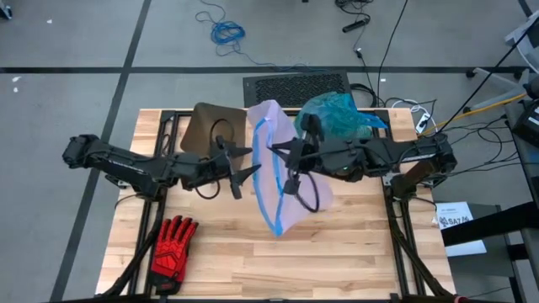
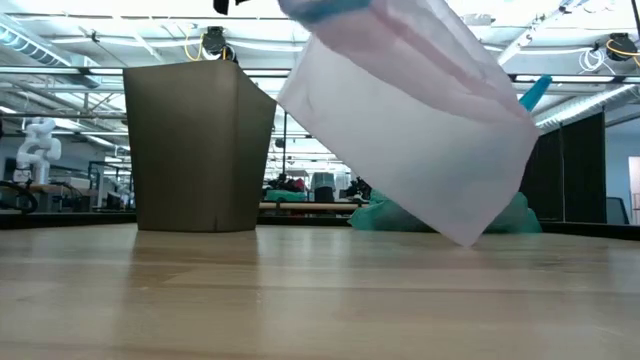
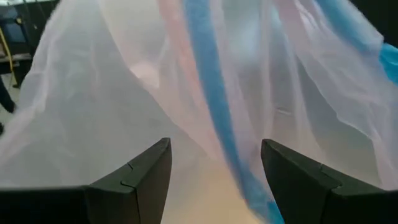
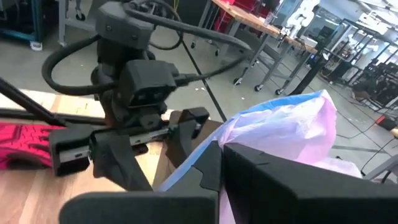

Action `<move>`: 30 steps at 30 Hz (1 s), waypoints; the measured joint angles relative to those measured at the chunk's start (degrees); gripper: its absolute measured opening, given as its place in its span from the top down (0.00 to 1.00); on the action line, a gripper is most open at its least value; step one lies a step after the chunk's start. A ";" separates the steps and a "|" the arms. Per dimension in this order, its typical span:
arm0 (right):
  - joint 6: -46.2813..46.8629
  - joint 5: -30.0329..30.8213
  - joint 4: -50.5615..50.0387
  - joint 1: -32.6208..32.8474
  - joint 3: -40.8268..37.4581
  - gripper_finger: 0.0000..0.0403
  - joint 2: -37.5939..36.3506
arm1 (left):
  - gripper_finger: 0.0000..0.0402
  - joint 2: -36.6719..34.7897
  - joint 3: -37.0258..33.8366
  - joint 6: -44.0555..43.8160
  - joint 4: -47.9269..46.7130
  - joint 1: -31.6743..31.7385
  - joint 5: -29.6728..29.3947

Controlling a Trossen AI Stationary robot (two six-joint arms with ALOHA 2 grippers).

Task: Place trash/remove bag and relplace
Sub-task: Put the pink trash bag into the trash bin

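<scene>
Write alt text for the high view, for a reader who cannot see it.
Above a light wooden table, the right gripper holds up a pale lilac translucent bag with a blue rim while the open left gripper reaches toward it. A crumpled teal-green plastic bag and a tan-brown bin sit behind; a red-and-black glove lies near the left front.

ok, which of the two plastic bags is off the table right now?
The pale lilac translucent bag with the blue rim, pinched in the right claw. The crumpled teal-green bag lies on the table behind it.
</scene>
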 joint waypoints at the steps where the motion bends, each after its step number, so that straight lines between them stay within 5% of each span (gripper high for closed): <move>1: -0.15 -0.02 0.61 -0.02 0.00 1.00 0.59 | 0.40 0.48 -0.04 -0.69 -0.03 0.19 -0.04; 8: -3.12 1.66 3.88 0.00 0.00 1.00 2.35 | 0.47 3.95 -0.06 -2.63 1.60 0.70 -3.36; 16: -4.59 6.33 1.97 0.62 0.00 1.00 1.70 | 0.96 -0.04 -0.06 6.38 0.88 -0.50 -5.51; 22: -9.71 15.16 1.36 1.24 0.00 1.00 1.61 | 0.99 -7.80 6.21 15.46 -6.12 -1.66 -8.73; 30: -14.87 16.77 5.45 -0.13 0.00 1.00 0.93 | 1.00 -9.08 24.66 25.23 -23.83 1.38 -11.74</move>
